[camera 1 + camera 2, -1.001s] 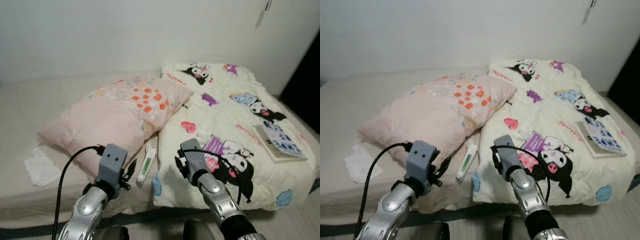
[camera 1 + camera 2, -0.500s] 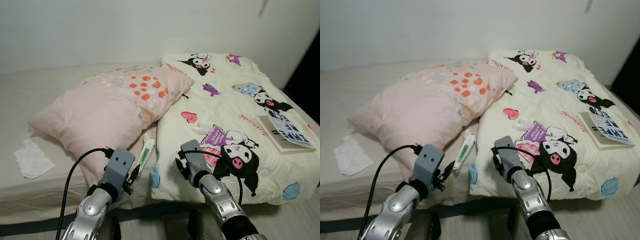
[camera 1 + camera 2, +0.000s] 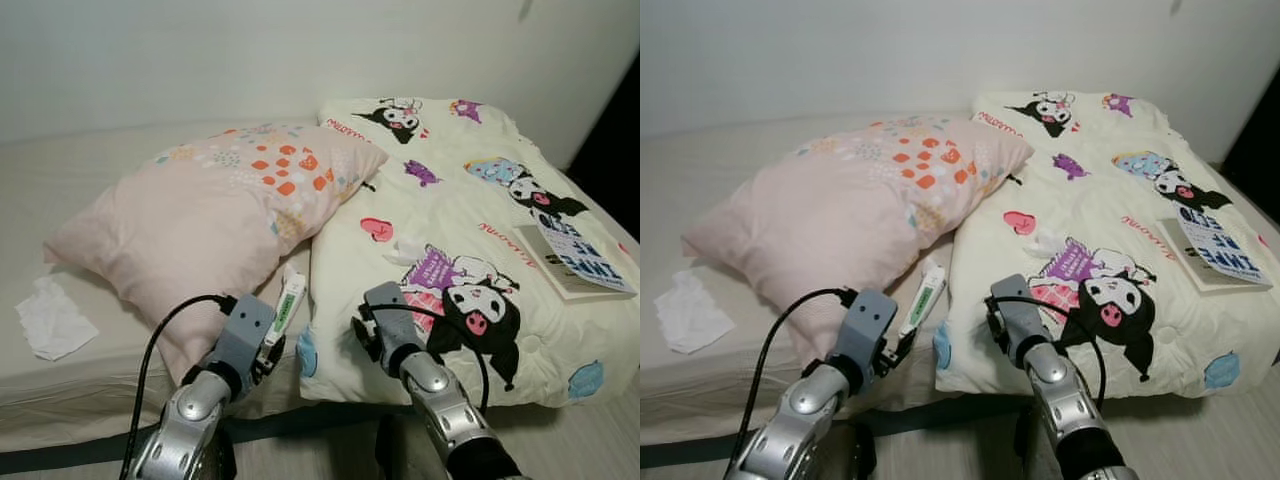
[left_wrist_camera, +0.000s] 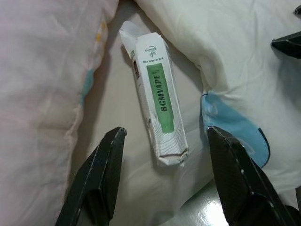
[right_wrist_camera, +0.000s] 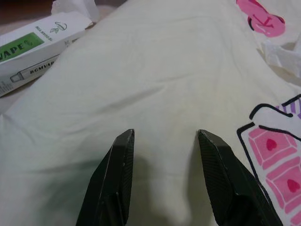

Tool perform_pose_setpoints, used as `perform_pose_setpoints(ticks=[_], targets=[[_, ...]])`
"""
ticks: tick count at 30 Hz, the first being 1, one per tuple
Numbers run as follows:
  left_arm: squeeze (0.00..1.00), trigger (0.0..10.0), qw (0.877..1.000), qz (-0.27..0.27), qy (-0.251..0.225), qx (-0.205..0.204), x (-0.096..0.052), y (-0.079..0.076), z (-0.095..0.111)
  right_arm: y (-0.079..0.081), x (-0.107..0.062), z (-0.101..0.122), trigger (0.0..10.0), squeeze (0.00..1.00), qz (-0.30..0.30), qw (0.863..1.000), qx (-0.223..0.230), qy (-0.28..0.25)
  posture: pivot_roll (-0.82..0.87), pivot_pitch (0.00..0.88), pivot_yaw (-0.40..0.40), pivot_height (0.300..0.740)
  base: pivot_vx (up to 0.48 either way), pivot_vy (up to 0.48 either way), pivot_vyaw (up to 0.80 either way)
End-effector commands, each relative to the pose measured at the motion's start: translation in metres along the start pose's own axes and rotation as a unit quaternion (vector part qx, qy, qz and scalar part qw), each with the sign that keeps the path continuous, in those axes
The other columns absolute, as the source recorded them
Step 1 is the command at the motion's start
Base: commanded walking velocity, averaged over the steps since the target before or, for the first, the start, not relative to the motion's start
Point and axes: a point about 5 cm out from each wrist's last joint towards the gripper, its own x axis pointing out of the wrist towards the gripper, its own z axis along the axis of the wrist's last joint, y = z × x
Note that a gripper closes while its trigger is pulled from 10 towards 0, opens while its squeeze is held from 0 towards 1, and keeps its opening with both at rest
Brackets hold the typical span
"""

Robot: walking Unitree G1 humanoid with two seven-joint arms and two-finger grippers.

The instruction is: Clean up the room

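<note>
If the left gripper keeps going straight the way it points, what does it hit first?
Most likely the white and green box, lying in the gap between the pink pillow and the blanket. The open left gripper frames it.

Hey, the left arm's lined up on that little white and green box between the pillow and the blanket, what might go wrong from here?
The left pincer is open astride the white and green box, which lies on soft bedding, so it may sink or skid away. The pink pillow and cartoon blanket crowd both sides, so a finger could snag fabric instead. The box looks crumpled, so a hard squeeze may crush it.
</note>
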Motion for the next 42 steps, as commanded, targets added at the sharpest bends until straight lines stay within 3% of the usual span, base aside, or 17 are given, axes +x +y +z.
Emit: perform_pose_setpoints(ticks=[1, 6, 7, 8, 9, 16, 17, 18, 19, 27, 33, 38, 41, 42], targets=[[0.0, 10.0, 1.0, -0.009, 0.016, -0.005, 0.001, -0.005, -0.007, 0.003, -0.003, -0.004, 10.0, 0.0, 0.006, 1.0, 0.005, 0.006, 0.04, 0.144, -0.03, 0.544, 0.0, 0.0, 0.0], [0.0, 10.0, 0.999, 0.005, 0.034, -0.009, 0.006, -0.004, -0.016, 0.006, -0.005, 0.004, 10.0, 0.0, 0.027, 0.999, -0.004, -0.017, 0.02, 0.166, -0.032, 0.544, 0.0, 0.0, 0.0], [0.27, 10.0, 0.999, 0.014, 0.037, -0.016, 0.008, -0.003, -0.018, 0.006, -0.006, 0.006, 10.0, 0.0, 0.029, 0.999, -0.007, -0.021, 0.02, 0.173, -0.034, 0.544, 0.0, 0.0, 0.0], [0.27, 10.0, 0.999, 0.014, 0.037, -0.016, 0.008, -0.003, -0.018, 0.006, -0.006, 0.006, 10.0, 0.0, 0.029, 0.999, -0.007, -0.021, 0.02, 0.173, -0.034, 0.544, 0.0, 0.0, 0.0], [1.0, 10.0, 0.999, 0.024, 0.038, -0.025, 0.008, -0.002, -0.02, 0.006, -0.007, 0.007, 10.0, 0.0, 0.029, 0.999, -0.008, -0.023, 0.02, 0.18, -0.033, 0.544, 0.0, 0.0, 0.0], [1.0, 10.0, 0.997, 0.051, 0.04, -0.033, 0.012, -0.002, -0.021, 0.005, -0.008, 0.009, 10.0, 0.0, 0.026, 0.999, -0.01, -0.028, 0.01, 0.191, -0.03, 0.544, 0.0, 0.0, 0.0], [0.15, 10.0, 0.997, 0.063, 0.036, -0.036, 0.013, 0.0, -0.02, 0.005, -0.008, 0.011, 10.0, 0.0, 0.026, 0.999, -0.01, -0.03, 0.01, 0.195, -0.027, 0.544, 0.0, 0.0, 0.0], [0.15, 10.0, 0.996, 0.071, 0.033, -0.038, 0.014, 0.002, -0.018, 0.006, -0.008, 0.012, 10.0, 0.0, 0.026, 0.999, -0.01, -0.031, 0.01, 0.196, -0.026, 0.544, 0.0, 0.0, 0.0], [0.0, 10.0, 0.996, 0.078, 0.027, -0.043, 0.016, 0.003, -0.016, 0.006, -0.008, 0.012, 10.0, 0.0, 0.026, 0.999, -0.01, -0.033, 0.01, 0.196, -0.026, 0.544, 0.0, 0.0, 0.0], [0.0, 10.0, 0.995, 0.085, 0.031, -0.043, 0.02, 0.006, -0.017, 0.011, -0.01, 0.012, 10.0, 0.0, 0.035, 0.999, -0.009, -0.031, 0.02, 0.196, -0.019, 0.544, 0.0, 0.0, 0.0], [0.0, 10.0, 0.997, 0.035, 0.055, -0.029, 0.021, -0.005, -0.026, 0.015, -0.01, 0.011, 10.0, 0.0, 0.05, 0.999, -0.009, -0.019, 0.02, 0.198, -0.015, 0.544, 0.0, 0.0, 0.0], [0.0, 10.0, 0.998, 0.031, 0.055, -0.028, 0.021, -0.007, -0.027, 0.018, -0.012, 0.012, 10.0, 0.0, 0.079, 0.997, 0.005, -0.018, 0.02, 0.198, -0.015, 0.544, 0.0, 0.0, 0.0], [0.0, 10.0, 0.998, 0.039, 0.05, -0.027, 0.023, -0.004, -0.024, 0.029, -0.025, 0.022, 10.0, 0.0, 0.201, 0.979, -0.005, -0.023, 0.02, 0.196, -0.016, 0.544, 0.0, 0.0, 0.0], [0.0, 10.0, 0.998, 0.039, 0.05, -0.027, 0.023, -0.004, -0.024, 0.029, -0.025, 0.022, 10.0, 0.0, 0.201, 0.979, -0.005, -0.023, 0.02, 0.196, -0.016, 0.544, 0.0, 0.0, 0.0]])
